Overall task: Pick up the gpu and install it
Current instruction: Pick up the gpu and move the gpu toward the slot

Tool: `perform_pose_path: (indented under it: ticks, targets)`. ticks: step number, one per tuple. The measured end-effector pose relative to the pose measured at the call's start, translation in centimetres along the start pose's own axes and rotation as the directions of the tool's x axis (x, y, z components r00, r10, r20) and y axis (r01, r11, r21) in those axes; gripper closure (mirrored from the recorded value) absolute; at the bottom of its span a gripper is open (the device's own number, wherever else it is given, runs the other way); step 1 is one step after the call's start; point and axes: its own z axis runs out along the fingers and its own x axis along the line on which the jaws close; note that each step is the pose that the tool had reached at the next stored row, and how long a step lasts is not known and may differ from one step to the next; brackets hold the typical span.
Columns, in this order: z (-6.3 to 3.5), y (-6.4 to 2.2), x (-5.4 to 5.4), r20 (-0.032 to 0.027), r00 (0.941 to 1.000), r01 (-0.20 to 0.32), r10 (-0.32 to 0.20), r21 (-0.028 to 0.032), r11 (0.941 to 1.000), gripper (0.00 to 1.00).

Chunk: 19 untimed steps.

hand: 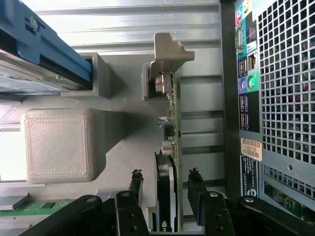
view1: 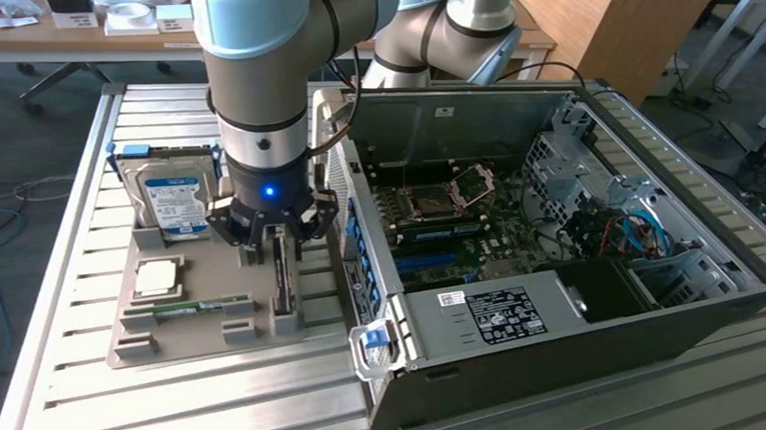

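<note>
Gripper [view1: 278, 232] poised low over the gpu [view1: 282, 280], jaws wide apart and holding nothing.
In the wrist view its 2 fingers [hand: 195, 178] flank the gpu [hand: 171, 147] with a gap on each side. The card stands on edge in a slot of the grey tray [view1: 137, 345], its metal bracket [hand: 166, 54] at the end away from the fingers, between the hard drive [view1: 177, 206] and the open computer case [view1: 571, 317].

Site: robotics lab | evidence: robot arm [view1: 266, 87], aluminium slat bench [view1: 160, 398], opened PC case [view1: 583, 356], cluttered desk [view1: 19, 32] behind
</note>
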Motion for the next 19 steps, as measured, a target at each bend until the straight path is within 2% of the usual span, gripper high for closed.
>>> perform_pose_path:
  ticks: [8,9,19]
  targets:
    - [0.00,0.00,-0.01,0.0000,1.0000,0.000,0.000,0.0000,1.0000,0.51]
    - [0.00,0.00,-0.01,0.0000,1.0000,0.000,0.000,0.0000,1.0000,0.58]
    - [0.00,0.00,0.08,0.0000,1.0000,0.000,0.000,0.0000,1.0000,0.58]
